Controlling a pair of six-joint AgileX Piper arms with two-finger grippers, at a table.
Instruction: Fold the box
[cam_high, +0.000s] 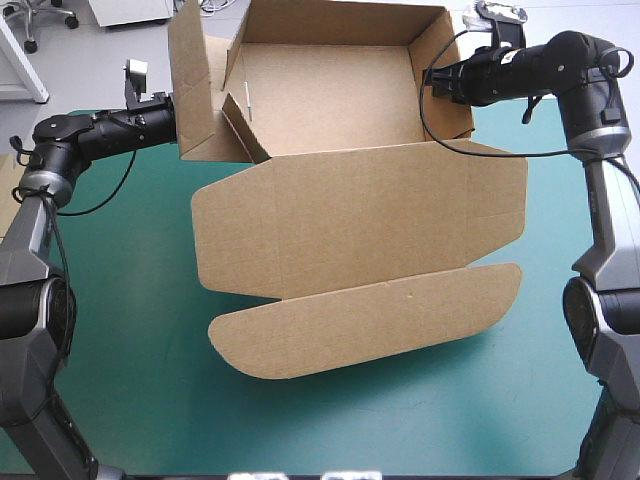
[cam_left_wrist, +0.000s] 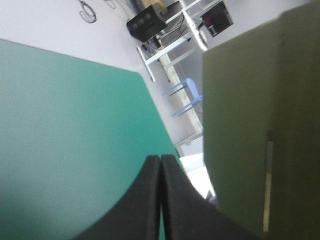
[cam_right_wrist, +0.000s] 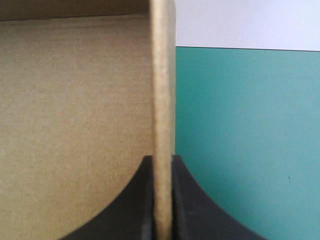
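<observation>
The brown box (cam_high: 330, 90) stands at the table's far side as an open tray with raised walls. Its lid (cam_high: 360, 220) lies flat toward the front, and the tuck flap (cam_high: 370, 320) lies beyond it. A loose side flap (cam_high: 195, 80) stands upright on the tray's left. My left gripper (cam_high: 178, 118) is against the outside of that flap. In the left wrist view the gripper (cam_left_wrist: 160, 159) is shut with nothing in it, and the board (cam_left_wrist: 250, 125) stands beside it. My right gripper (cam_high: 435, 82) is shut on the right wall, whose edge (cam_right_wrist: 163, 100) runs between the fingers (cam_right_wrist: 182, 200).
The teal-green cover (cam_high: 120, 300) stretches wide to the left of the lid, along the front edge and to the right (cam_high: 545, 330). The tray's rear sits at the table's far edge.
</observation>
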